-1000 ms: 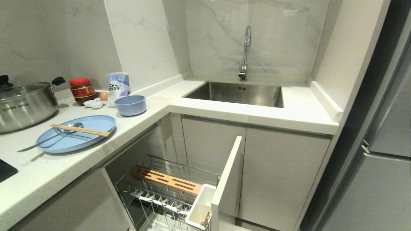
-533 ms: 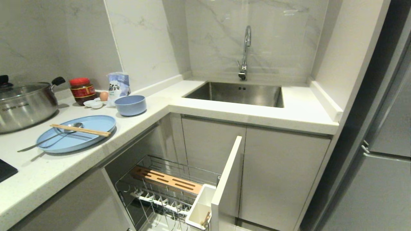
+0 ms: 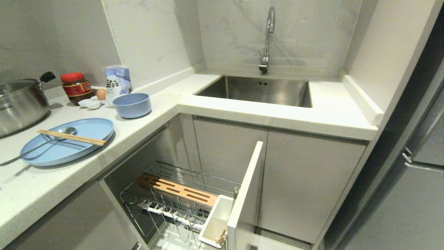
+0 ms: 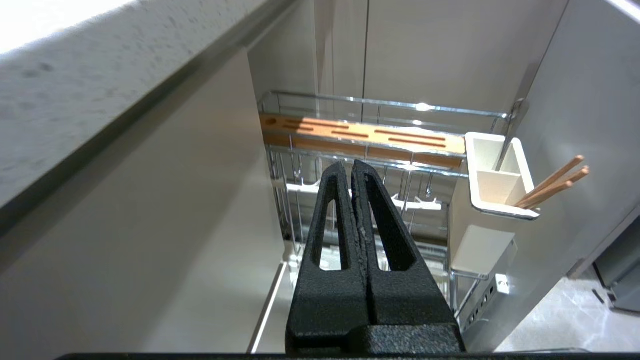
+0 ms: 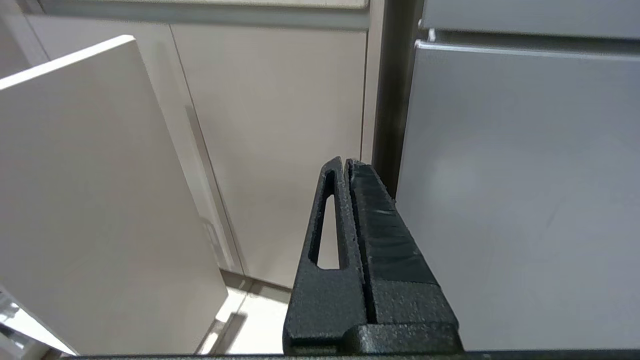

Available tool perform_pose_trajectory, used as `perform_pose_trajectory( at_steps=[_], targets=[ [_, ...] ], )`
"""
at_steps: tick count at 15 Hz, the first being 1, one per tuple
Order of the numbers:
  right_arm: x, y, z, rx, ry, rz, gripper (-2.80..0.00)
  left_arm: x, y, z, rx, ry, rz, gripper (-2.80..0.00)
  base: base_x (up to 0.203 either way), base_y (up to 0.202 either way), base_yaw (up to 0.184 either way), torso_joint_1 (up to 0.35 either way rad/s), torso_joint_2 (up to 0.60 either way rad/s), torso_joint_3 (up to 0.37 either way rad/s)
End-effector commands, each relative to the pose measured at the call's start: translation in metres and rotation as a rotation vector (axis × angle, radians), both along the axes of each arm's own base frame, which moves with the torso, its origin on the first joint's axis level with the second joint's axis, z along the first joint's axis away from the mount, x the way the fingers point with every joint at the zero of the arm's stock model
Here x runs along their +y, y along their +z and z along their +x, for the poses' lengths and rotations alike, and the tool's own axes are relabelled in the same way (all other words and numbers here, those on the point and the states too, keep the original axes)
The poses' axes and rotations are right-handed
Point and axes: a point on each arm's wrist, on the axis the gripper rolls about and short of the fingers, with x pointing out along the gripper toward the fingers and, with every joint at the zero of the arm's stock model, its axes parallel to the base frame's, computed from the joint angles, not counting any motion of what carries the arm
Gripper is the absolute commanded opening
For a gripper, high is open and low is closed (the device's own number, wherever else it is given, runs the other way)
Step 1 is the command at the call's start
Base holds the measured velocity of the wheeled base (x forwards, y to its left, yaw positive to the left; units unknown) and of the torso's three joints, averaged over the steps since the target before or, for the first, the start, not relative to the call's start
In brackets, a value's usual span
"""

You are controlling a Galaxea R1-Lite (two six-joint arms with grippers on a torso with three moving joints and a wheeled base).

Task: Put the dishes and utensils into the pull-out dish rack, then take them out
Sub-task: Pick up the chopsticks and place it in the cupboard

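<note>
Far left on the surface [image 3: 52,187] sits the steel pot [image 3: 20,102]. Next to it is the light-blue plate [image 3: 74,147], with the chopsticks [image 3: 71,137] and the metal spoon [image 3: 38,146] lying across it. A bit further right there's the blue bowl [image 3: 132,105], just in front of a red-lidded jar [image 3: 75,87] and a white bag [image 3: 118,83]. Below the surface edge the dish rack [image 3: 180,205] is pulled out, wooden bar and white caddy [image 4: 495,180] showing, and the caddy already has some wooden sticks in it.

Neither arm is up at the surface. The left claw [image 4: 352,172] is pinched together and empty, pointing toward the rack; the right claw [image 5: 345,167] is also closed, facing the cabinet fronts.

Looks like loading hasn't started. Next move probably means raising an arm to the surface and spreading a claw around the bowl rim or the chopsticks.
</note>
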Motion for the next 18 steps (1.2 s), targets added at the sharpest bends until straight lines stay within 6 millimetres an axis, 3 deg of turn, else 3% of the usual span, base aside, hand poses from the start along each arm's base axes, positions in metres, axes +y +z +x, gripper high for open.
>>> perform_pose_trajectory(
  at_steps=[1, 18],
  targets=[
    [0.0, -0.0072, 0.002, 0.025, 0.001, 0.001, -2.8, 0.0, 0.0, 0.0002, 0.002, 0.0, 0.003, -2.8, 0.0, 0.0, 0.0, 0.002, 0.0, -0.203],
    [0.0, -0.0072, 0.002, 0.025, 0.001, 0.0, -2.8, 0.0, 0.0, 0.0002, 0.002, 0.0, -0.001, -2.8, 0.0, 0.0, 0.0, 0.004, 0.0, -0.198]
  ],
)
